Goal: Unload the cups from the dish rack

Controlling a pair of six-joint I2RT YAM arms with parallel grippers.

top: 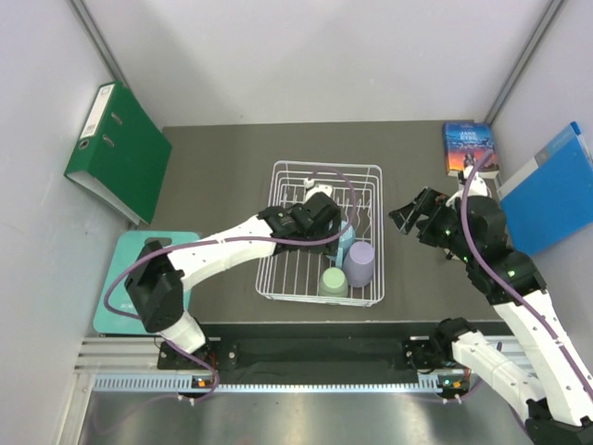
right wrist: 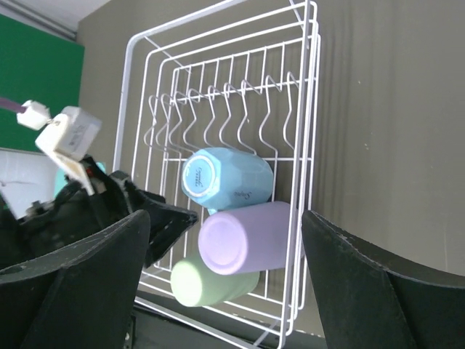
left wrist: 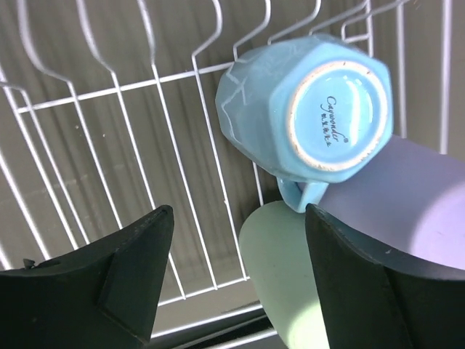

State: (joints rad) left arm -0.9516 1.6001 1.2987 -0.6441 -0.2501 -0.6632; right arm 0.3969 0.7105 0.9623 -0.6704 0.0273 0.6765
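Nearest the arm bases, the green cup (top: 333, 281) sits at the rack's (top: 274, 232) near edge, seemingly bottom-up, touching the lavender cup (top: 359, 262) just to its right. Behind them the blue cup (left wrist: 305, 102) lies tipped, its base facing the left wrist camera and its handle turned toward the green one. All three crowd the rack's near right corner.

The left gripper (left wrist: 238, 214) hangs inside the rack near the blue cup, fingers spread and pinching nothing. The right gripper (top: 412, 215) hovers just outside the rack's right wall, likewise spread and empty.

The cups look like glazed ceramic: stiff, fairly light, slick, and likely to chip if knocked against wire or each other. Packed this tight, each is probably best pinched across its body from above and lifted straight up. The blue cup's handle is a thinner, riskier hold.

Count: three cups in view, one green, one lavender and one blue, plus one rack and two grippers. Farther back stand one green binder (top: 116, 148) at the left wall and one book (top: 470, 148) at the right.
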